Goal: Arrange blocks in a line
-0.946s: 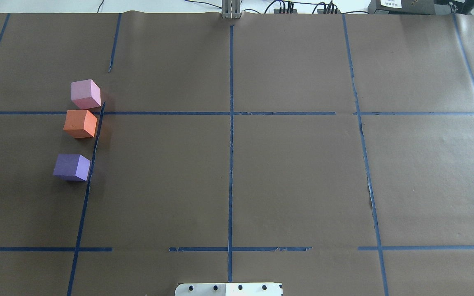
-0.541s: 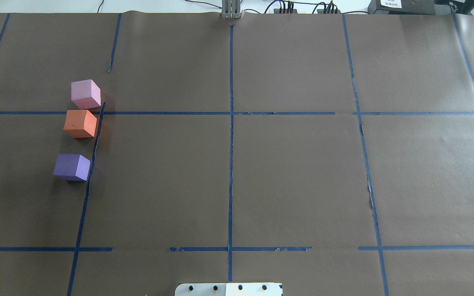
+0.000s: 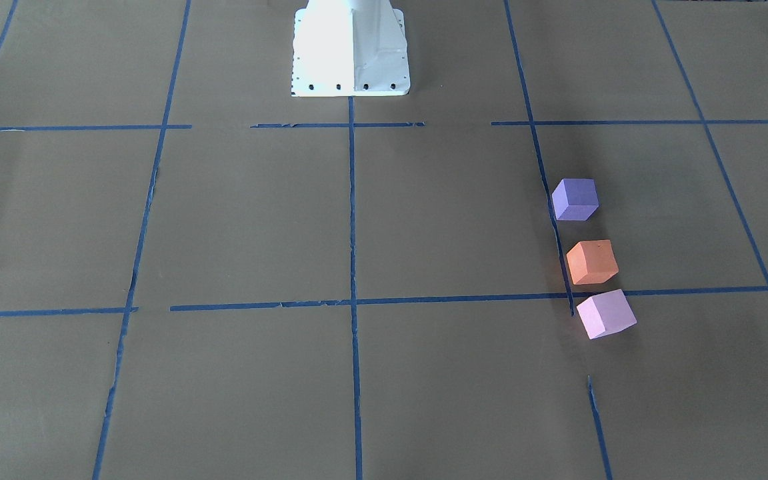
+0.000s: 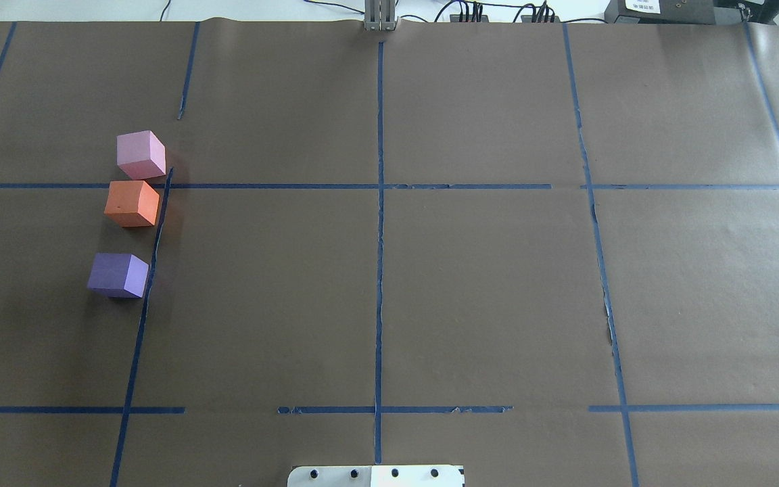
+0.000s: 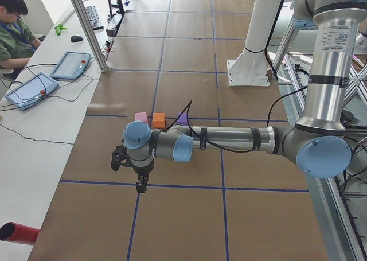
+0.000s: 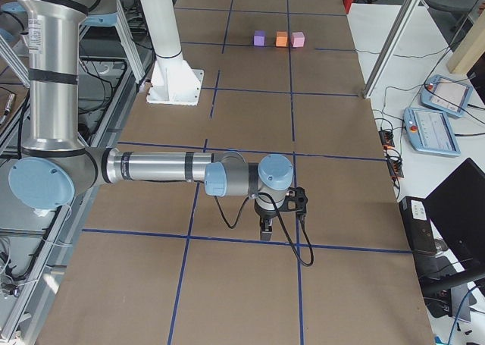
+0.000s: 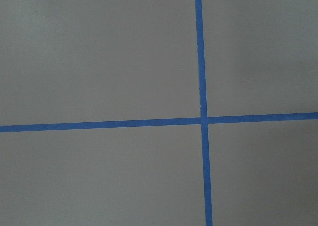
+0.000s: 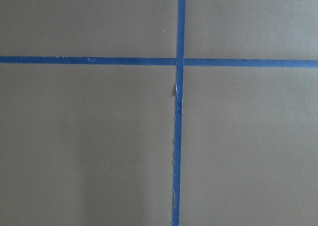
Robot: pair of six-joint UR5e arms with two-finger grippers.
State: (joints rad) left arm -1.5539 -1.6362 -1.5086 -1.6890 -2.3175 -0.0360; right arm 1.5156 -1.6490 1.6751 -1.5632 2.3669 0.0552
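Note:
Three cubes stand in a near-straight row on the robot's left part of the table. In the overhead view the pale pink block [image 4: 140,155] is farthest, the orange block [image 4: 132,203] sits close before it, and the violet block [image 4: 117,274] is nearest, with a wider gap. The front-facing view shows the violet block [image 3: 575,199], orange block [image 3: 592,261] and pink block [image 3: 605,314]. My left gripper [image 5: 140,186] hangs high over the paper, well away from the blocks. My right gripper [image 6: 265,231] hangs over the far opposite end. Neither holds a block, and I cannot tell whether either is open or shut.
Brown paper with a blue tape grid [image 4: 379,270] covers the table. The robot's white base [image 3: 351,50] stands at mid-table. An operator [image 5: 14,26] sits at a side bench with teach pendants [image 5: 69,65]. Both wrist views show only paper and tape.

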